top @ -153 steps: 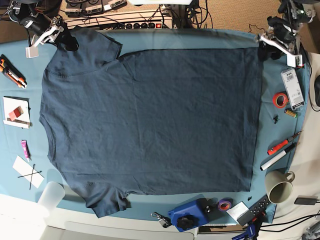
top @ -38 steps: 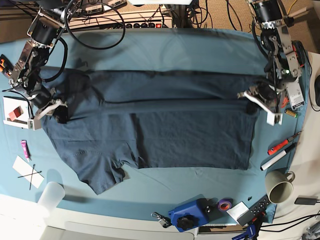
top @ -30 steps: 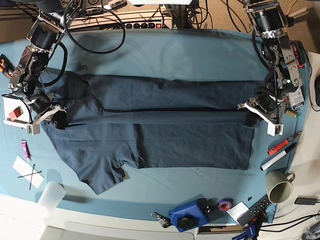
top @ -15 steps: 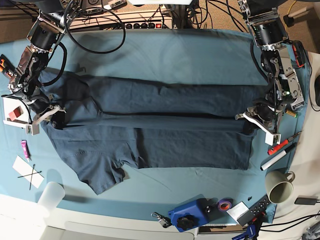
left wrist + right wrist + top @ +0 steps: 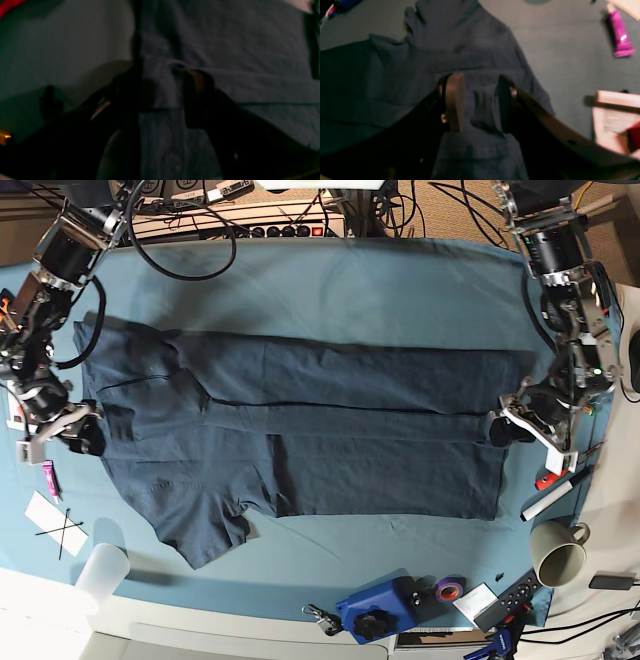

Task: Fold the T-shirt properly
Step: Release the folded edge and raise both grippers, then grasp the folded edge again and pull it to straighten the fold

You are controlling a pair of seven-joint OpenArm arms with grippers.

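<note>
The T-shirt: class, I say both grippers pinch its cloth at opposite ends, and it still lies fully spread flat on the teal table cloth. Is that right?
Not quite. The base view shows the T-shirt with its far half already folded over towards the near side, not spread flat. The left gripper and right gripper are each open at opposite ends, pinching no cloth; the shirt does lie on the teal table cloth.

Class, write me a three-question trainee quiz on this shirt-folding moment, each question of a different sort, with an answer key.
1. True or false: the T-shirt lies fully flat and unfolded.
2. Multiple choice: the right gripper has between its fingers A) a pen, B) a ridge of shirt fabric, C) nothing.
3. Short answer: which object stands on the table beyond the shirt's hem, near the left gripper?

Key:
1. False; its far part is folded over toward the middle.
2. C.
3. A mug.
</note>
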